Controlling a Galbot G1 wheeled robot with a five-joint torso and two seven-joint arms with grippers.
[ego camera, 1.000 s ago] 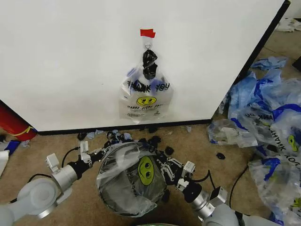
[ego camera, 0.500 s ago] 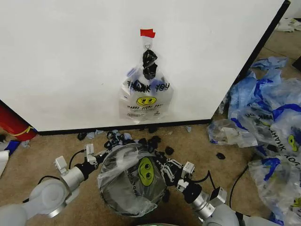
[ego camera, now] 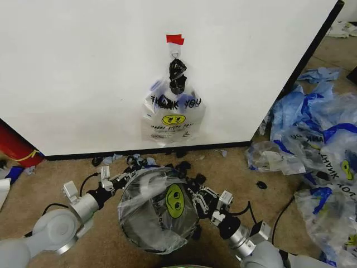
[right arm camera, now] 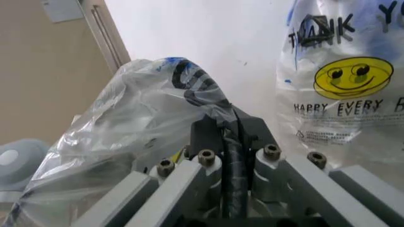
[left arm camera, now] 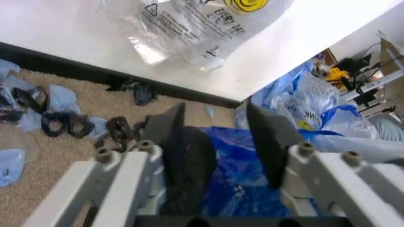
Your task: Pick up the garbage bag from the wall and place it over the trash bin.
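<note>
Right gripper (ego camera: 192, 196) fingers pinched tight on the garbage bag (ego camera: 159, 209) at the trash bin (ego camera: 146, 237) rim, left gripper (ego camera: 119, 180) fingers apart around blue plastic, both arms low on either side, one bin, second bag (ego camera: 172, 114) hanging on the wall (ego camera: 83, 72)

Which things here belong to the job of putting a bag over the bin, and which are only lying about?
Belong to the job:
- garbage bag, draped over the bin
- trash bin
- left gripper, jaws open at the bag's edge
- right gripper, shut on the bag
- wall

Lying about:
- another bag on the hook
- heap of bags
- black scraps
</note>
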